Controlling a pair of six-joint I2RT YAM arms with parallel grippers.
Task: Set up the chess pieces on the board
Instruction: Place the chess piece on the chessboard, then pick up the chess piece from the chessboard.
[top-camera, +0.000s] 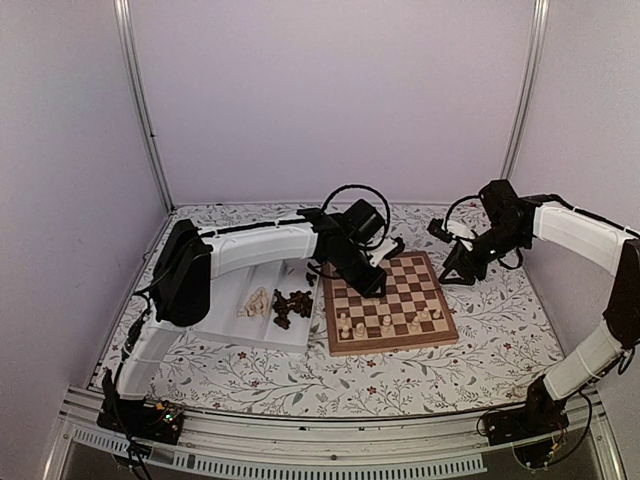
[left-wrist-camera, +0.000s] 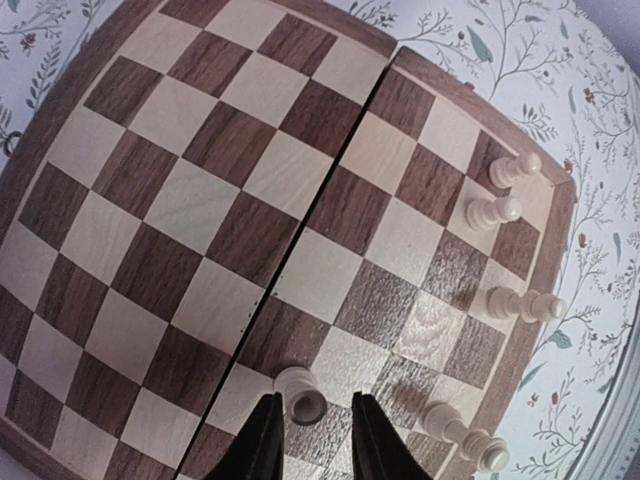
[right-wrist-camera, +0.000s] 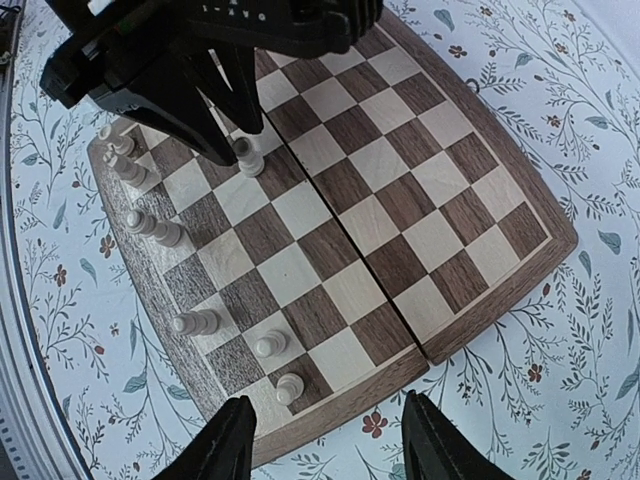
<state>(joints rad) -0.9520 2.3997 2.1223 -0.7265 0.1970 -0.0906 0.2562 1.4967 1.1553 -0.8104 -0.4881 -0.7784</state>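
— Chess pieces (top-camera: 385, 322) on the board (top-camera: 420, 282): just a few cream ones along its near edge. Why's the left gripper (left-wrist-camera: 315, 415) down so low?
— To stand that cream piece (left-wrist-camera: 300, 392) squarely, I'd say. Its fingers sit slightly parted either side, and the piece looks upright on its own, inward of the row.
— And the rest?
— Heaped in the white tray (top-camera: 225, 320) beside the board. Right gripper (right-wrist-camera: 328, 415) hangs spread and empty off the far corner, clear. Only the left arm (top-camera: 260, 245) overhangs the board.
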